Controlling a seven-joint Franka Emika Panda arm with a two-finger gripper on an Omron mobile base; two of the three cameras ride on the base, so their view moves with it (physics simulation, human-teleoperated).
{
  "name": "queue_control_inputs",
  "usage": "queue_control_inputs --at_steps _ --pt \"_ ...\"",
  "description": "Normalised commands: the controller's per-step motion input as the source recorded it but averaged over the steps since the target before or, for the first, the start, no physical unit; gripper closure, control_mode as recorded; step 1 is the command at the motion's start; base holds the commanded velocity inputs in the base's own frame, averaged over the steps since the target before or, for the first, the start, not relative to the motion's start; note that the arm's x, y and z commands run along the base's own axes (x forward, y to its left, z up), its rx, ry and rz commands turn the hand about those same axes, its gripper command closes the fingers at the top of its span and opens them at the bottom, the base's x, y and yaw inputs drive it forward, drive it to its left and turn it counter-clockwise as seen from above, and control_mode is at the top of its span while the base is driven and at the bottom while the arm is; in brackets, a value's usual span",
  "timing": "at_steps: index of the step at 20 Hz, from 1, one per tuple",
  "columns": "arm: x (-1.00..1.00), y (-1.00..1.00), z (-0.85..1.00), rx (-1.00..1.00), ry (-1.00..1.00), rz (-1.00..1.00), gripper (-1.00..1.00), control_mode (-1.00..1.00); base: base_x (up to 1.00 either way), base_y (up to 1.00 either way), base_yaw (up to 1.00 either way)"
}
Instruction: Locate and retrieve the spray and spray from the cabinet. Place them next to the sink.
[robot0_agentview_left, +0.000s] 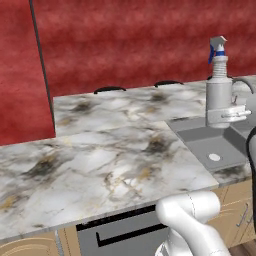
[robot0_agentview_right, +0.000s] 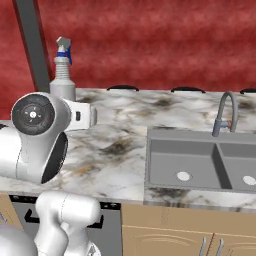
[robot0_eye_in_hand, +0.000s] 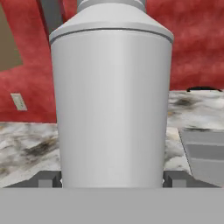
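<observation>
One spray bottle (robot0_agentview_left: 218, 85) between gripper (robot0_agentview_left: 235, 114) fingers

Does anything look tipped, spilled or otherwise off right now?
Nothing stands out. The spray bottle is upright, between the fingers of the gripper, above the marble counter beside the sink. No spill shows on the counter, and the faucet looks intact.

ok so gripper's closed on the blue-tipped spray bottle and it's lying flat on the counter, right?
Not lying flat. The spray bottle stands upright between the fingers of the gripper, nozzle on top, near the sink. The left base view shows it.
</observation>
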Motion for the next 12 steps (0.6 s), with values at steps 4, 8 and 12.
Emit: queue_control_inputs --at_steps 4,8,12 --pt "0.67 -0.20 -0.40 0.00 -0.11 0.33 1.00 -1.00 0.00 0.00 0.00" --pt "0.49 -0.15 -0.40 0.00 -0.18 0.37 1.00 -1.00 0.00 0.00 0.00" --pt "0.42 -0.26 -0.30 0.01 -0.26 0.35 1.00 -1.00 0.00 0.00 0.00"
